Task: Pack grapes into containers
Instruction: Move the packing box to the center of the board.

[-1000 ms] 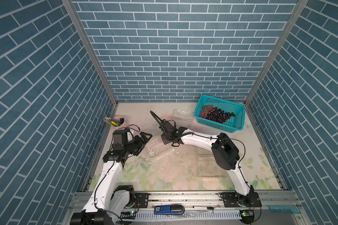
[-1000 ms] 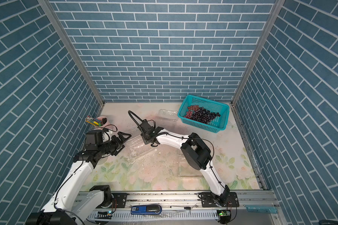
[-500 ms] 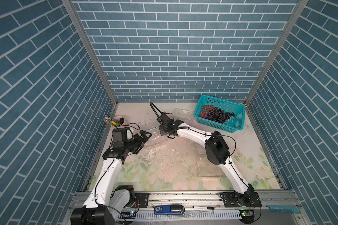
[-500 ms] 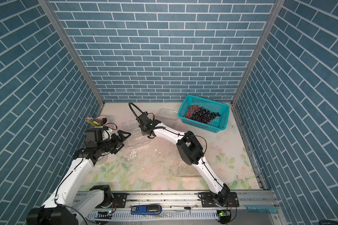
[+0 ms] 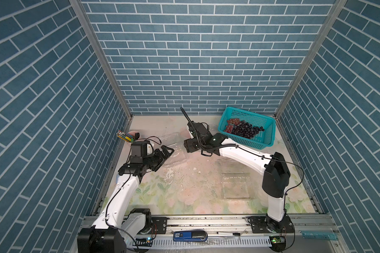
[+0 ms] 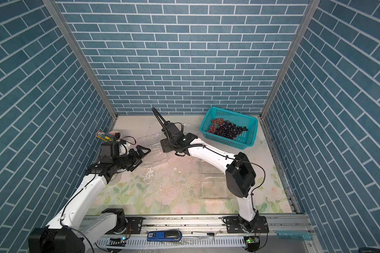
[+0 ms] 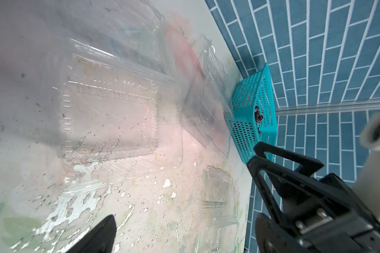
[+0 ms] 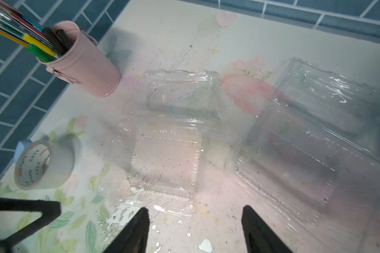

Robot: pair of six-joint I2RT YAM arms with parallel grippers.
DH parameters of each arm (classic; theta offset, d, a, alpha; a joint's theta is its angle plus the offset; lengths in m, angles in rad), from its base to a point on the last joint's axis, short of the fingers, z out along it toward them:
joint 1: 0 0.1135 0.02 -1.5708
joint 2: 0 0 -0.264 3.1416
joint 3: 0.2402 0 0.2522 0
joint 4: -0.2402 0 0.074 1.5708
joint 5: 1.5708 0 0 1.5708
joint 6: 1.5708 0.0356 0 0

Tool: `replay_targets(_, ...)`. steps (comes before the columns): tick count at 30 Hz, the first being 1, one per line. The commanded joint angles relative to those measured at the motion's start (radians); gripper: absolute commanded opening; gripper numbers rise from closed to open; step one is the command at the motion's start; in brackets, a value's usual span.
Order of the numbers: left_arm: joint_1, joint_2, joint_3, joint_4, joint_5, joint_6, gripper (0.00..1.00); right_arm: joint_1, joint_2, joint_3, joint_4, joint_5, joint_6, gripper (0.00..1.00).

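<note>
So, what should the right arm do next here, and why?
Probably swing the right gripper over to the teal basket for a bunch: its jaws stand open and empty, the containers below it lie open with nothing inside, and the grapes sit in the basket.

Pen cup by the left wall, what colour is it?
The pen cup is pale pink; the right wrist view shows it best.

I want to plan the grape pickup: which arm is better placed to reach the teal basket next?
Probably right: the right tool is open, empty and nearer the teal basket holding the grapes; the left tool, also open, is farther off, near the pen cup.
</note>
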Motion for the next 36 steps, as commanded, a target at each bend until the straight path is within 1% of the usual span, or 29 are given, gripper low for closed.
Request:
replay_targets(1,-0.074,0.029,0.052,0.027,-0.048,0.025,1.00,-0.056,-0.143,-0.167,-0.034,0.056,0.027,0.76)
replay_targets(2,-0.106,0.040,0.068,0.030,-0.064,0.035,1.00,-0.087,-0.201,-0.235,-0.056,0.072,0.035,0.77)
replay_targets(5,-0.224,0.082,0.112,0.034,-0.119,0.065,1.00,-0.178,-0.368,-0.402,-0.161,0.128,0.049,0.78)
replay_targets(8,-0.336,0.132,0.127,0.090,-0.135,0.050,0.99,-0.260,-0.518,-0.544,-0.279,0.175,0.051,0.77)
replay_targets(11,-0.432,0.182,0.134,0.149,-0.153,0.032,1.00,-0.354,-0.632,-0.662,-0.363,0.160,0.071,0.74)
replay_targets(12,-0.452,0.197,0.134,0.169,-0.156,0.022,1.00,-0.383,-0.669,-0.694,-0.379,0.145,0.080,0.71)
replay_targets(14,-0.477,0.223,0.126,0.213,-0.147,-0.002,1.00,-0.411,-0.735,-0.750,-0.399,0.112,0.104,0.68)
replay_targets(16,-0.499,0.247,0.123,0.246,-0.135,-0.021,1.00,-0.418,-0.773,-0.780,-0.417,0.086,0.125,0.67)
replay_targets(21,-0.564,0.312,0.137,0.281,-0.112,-0.039,1.00,-0.418,-0.793,-0.860,-0.428,-0.015,0.146,0.65)
replay_targets(23,-0.576,0.340,0.136,0.300,-0.095,-0.052,1.00,-0.419,-0.793,-0.885,-0.430,-0.038,0.155,0.64)
replay_targets(26,-0.582,0.356,0.127,0.307,-0.099,-0.056,1.00,-0.417,-0.822,-0.905,-0.413,-0.066,0.179,0.64)
replay_targets(30,-0.580,0.358,0.123,0.311,-0.109,-0.057,1.00,-0.417,-0.800,-0.946,-0.394,-0.085,0.199,0.62)
replay_targets(33,-0.580,0.368,0.127,0.313,-0.107,-0.057,1.00,-0.416,-0.766,-0.974,-0.338,-0.089,0.216,0.61)
replay_targets(36,-0.581,0.376,0.133,0.313,-0.103,-0.057,1.00,-0.418,-0.726,-0.988,-0.265,-0.050,0.220,0.56)
